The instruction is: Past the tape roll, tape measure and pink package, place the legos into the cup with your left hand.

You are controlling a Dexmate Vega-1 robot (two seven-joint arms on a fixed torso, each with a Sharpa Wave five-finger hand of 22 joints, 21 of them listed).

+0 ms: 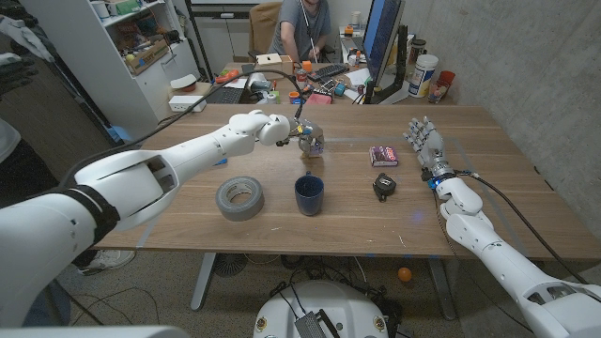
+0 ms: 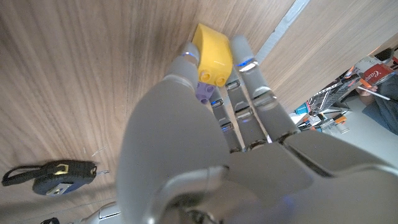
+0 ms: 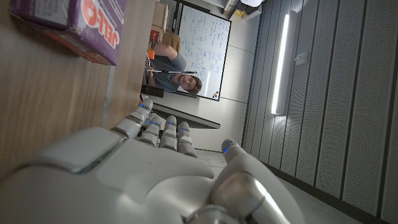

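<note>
My left hand [image 1: 306, 140] is beyond the dark blue cup [image 1: 309, 194], near the table's middle, a little farther back than the pink package [image 1: 382, 155]. Its fingers [image 2: 249, 93] close around the legos: a yellow brick [image 2: 212, 55] with a purple one [image 2: 208, 93] beneath it. I cannot tell whether the legos still touch the wood. The grey tape roll [image 1: 239, 197] lies left of the cup and the black tape measure [image 1: 384, 185] right of it. My right hand [image 1: 424, 143] points forward at the right side, fingers apart and empty.
The tape measure [image 2: 56, 177] and the package [image 3: 74, 25] also show in the wrist views. A person [image 1: 302, 26] sits behind the table, with a monitor [image 1: 383, 42], a keyboard and small clutter along the far edge. A cable runs over my left hand.
</note>
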